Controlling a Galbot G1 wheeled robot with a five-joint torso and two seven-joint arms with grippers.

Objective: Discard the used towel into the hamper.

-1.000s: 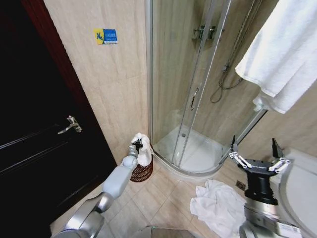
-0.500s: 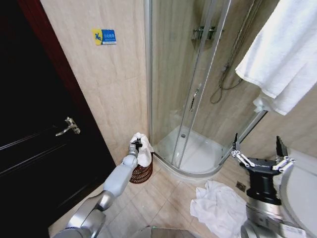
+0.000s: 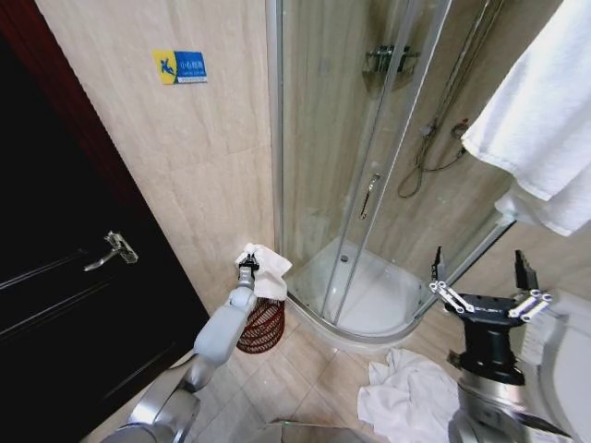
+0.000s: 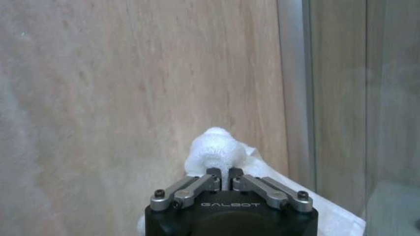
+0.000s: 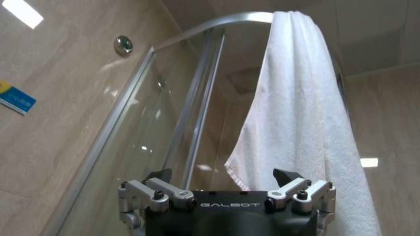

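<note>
My left gripper (image 3: 247, 267) is shut on a bunched white towel (image 3: 269, 280), holding it right over the hamper (image 3: 261, 329). The hamper is a small round dark reddish-brown wire basket on the floor in the corner, between the tiled wall and the shower enclosure. The towel's lower folds hang at the hamper's rim. In the left wrist view the fingertips (image 4: 214, 173) pinch a knob of the towel (image 4: 214, 149) close to the beige wall. My right gripper (image 3: 481, 290) is open and idle at the lower right, with nothing between its fingers (image 5: 159, 177).
A glass shower enclosure (image 3: 369, 185) stands right of the hamper. A dark door (image 3: 65, 295) is on the left. A crumpled white cloth (image 3: 406, 397) lies on the floor tiles. Another white towel (image 3: 545, 129) hangs at upper right, also over the rail (image 5: 295, 123).
The whole head view has shifted, so the camera moved. More of the hamper shows below the towel now. The left gripper still holds the towel; the right gripper stays open.
</note>
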